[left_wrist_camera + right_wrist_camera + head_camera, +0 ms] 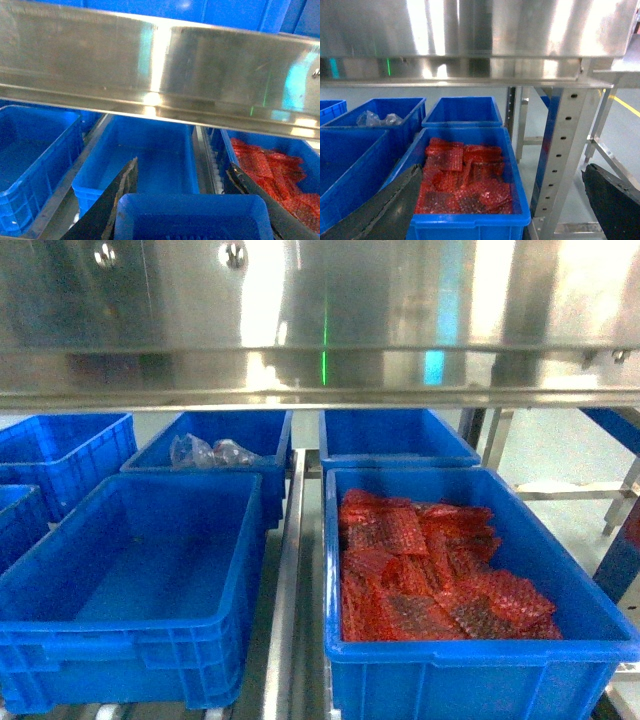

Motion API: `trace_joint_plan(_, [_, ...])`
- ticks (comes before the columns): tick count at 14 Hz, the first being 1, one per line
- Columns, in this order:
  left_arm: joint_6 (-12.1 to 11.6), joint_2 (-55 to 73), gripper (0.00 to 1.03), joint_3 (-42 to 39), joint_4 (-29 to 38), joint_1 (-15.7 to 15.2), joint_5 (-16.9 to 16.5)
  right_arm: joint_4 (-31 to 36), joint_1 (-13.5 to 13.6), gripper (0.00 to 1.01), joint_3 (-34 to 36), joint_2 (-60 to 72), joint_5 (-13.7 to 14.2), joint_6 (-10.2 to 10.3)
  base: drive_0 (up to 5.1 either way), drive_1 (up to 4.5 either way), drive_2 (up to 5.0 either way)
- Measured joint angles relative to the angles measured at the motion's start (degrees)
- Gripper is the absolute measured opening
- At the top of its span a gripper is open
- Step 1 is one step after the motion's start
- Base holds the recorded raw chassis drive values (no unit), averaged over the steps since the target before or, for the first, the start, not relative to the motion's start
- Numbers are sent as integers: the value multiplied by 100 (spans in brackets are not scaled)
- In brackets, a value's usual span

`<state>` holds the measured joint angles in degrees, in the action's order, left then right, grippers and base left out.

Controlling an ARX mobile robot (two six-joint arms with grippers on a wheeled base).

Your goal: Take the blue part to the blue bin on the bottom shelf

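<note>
The blue part point(190, 217), a shallow blue plastic tray with rounded corners, fills the bottom of the left wrist view. My left gripper point(183, 166) is shut on it, one dark finger on each side. Just beyond it an empty blue bin point(150, 150) stands on the bottom shelf point(205, 155); the same bin point(140, 570) sits at front left in the head view. My right gripper point(502, 170) is open and holds nothing, hanging in front of the bin of red packets point(465, 185). Neither gripper shows in the head view.
The steel upper shelf point(320, 340) hangs low over the bins. A bin of red bubble-wrap packets point(440, 570) is at front right. Behind are a bin with clear bags point(210, 450) and another blue bin point(395, 435). A perforated post point(560, 150) stands on the right.
</note>
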<state>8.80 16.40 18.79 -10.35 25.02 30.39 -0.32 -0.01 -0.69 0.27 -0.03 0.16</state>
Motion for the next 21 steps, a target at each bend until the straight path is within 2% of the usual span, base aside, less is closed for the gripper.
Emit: trace_joint_plan(21, [0, 4, 43, -15, -11, 0, -15, 0, 0, 98, 0, 0, 0, -2, 0, 0, 0])
